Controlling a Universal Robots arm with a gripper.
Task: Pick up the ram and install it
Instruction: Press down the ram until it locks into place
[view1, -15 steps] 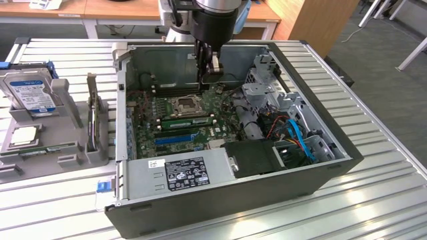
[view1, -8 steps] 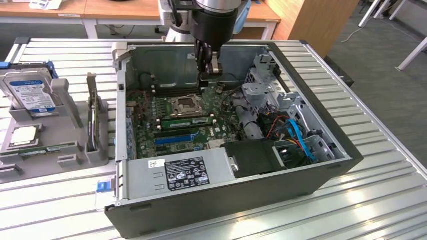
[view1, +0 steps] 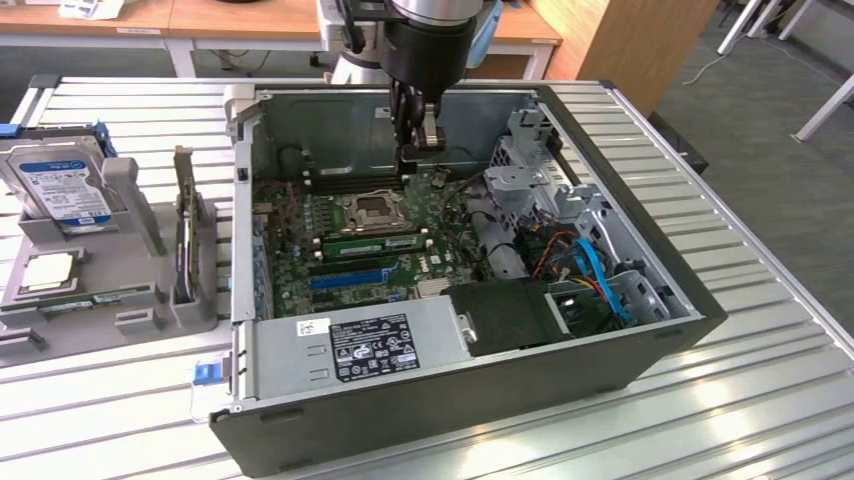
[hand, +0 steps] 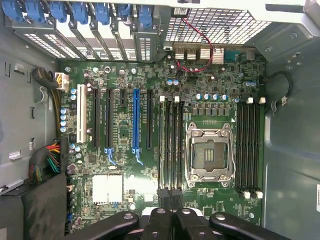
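Note:
A green ram stick (view1: 375, 241) stands in a long slot of the motherboard (view1: 441, 262), right beside the empty CPU socket (view1: 370, 210). A second thin green stick (view1: 96, 299) lies flat in the grey fixture at the exterior view's left. My gripper (view1: 424, 148) hangs inside the open case, above the far end of the board and apart from both sticks. In the wrist view the black fingers (hand: 159, 220) of the gripper (hand: 172, 214) press together with nothing between them, high over the slot bank (hand: 171, 145) next to the socket (hand: 210, 156).
The case (view1: 641, 340) lies open on a slatted metal table. Inside are the power supply (view1: 367, 345), a drive cage (view1: 534, 190) and blue cables (view1: 601, 280). The fixture also holds a hard drive (view1: 60, 185), a CPU (view1: 47, 270) and an upright card (view1: 184, 235).

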